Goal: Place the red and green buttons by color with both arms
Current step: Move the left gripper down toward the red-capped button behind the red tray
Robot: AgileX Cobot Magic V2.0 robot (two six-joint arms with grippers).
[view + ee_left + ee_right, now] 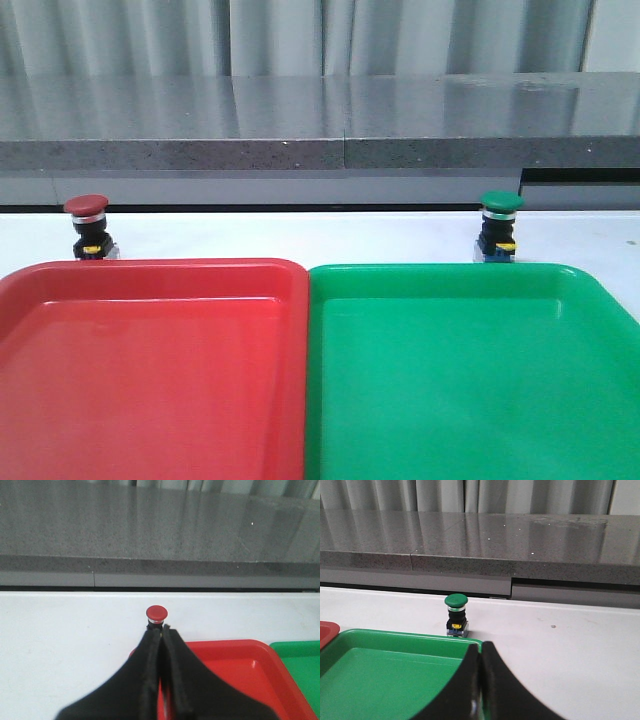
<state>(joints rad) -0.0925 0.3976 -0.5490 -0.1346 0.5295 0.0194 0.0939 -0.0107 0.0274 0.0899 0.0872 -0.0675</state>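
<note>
White bench [300, 235] runs in front of a grey stone ledge and pale curtains, and both arms sit back over the near side of it, out of the front view. Left gripper [161, 632] has its jaws pressed together, empty, poised well short of the far left corner of the red tray [240, 670]. Well beyond their tips, on the bare bench past the tray's far rim, stands the red button [156, 613], upright with its long axis vertical, cap on top. It lies almost dead ahead of the jaws; the tips cover its body in that view, though they are well short of it.

Right gripper [481, 652] also has its jaws together and empty, well short of the far rim of the green tray [385, 675]. The green button [456, 615] stands upright on the bench beyond that rim, ahead and somewhat to the left of the jaws, clearly apart from them.

From the front, the red button [87, 226] is at the far left behind the red tray [150, 380], the green button [499, 226] behind the green tray [470, 390]. Each arm is nearer its own colour; each needs to open, then reach forward.
</note>
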